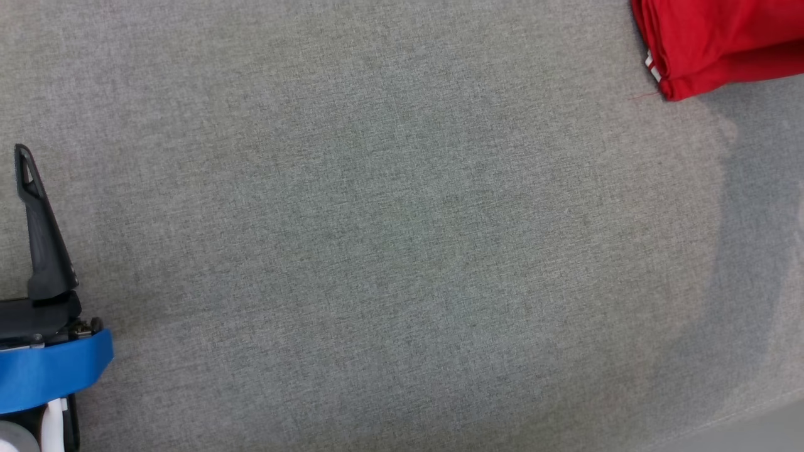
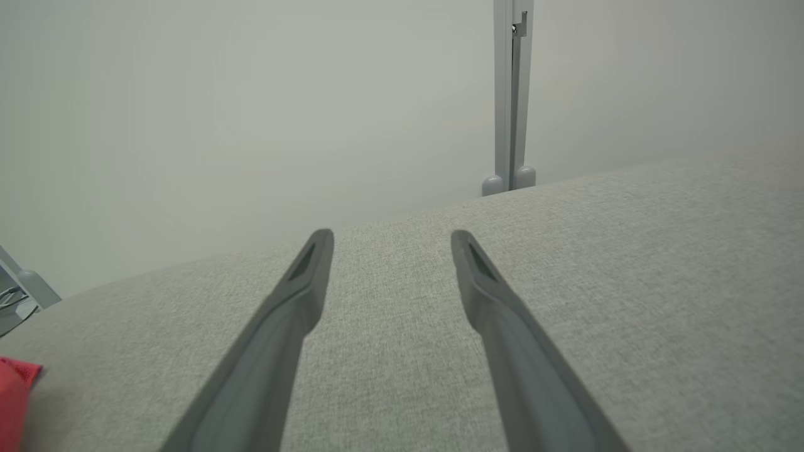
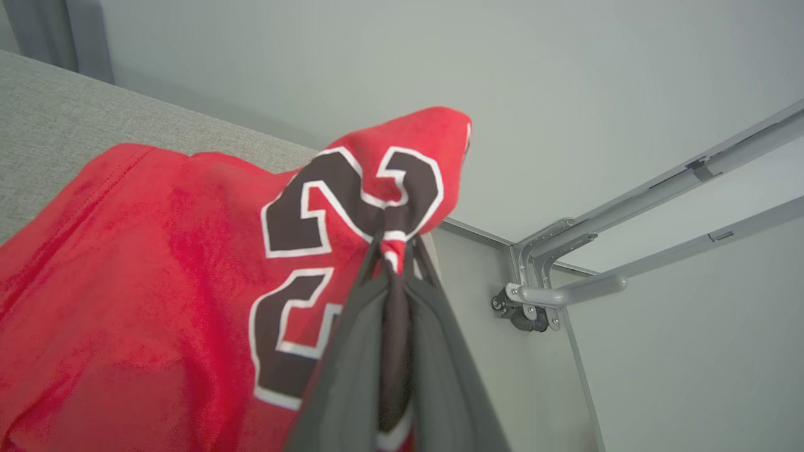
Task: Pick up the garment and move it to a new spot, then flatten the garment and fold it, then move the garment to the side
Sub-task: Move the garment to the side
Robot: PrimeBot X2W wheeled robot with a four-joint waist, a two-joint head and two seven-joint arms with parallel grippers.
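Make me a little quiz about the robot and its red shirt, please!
1. True or false: the right gripper is pinching the red garment.
2. Pick one. The left gripper is: A) open above the grey surface; B) shut on cloth; C) holding a cup.
3. Fill the gap: in the head view, the garment lies in the upper ____ corner.

Key: 1 true. 2 A. 3 right.
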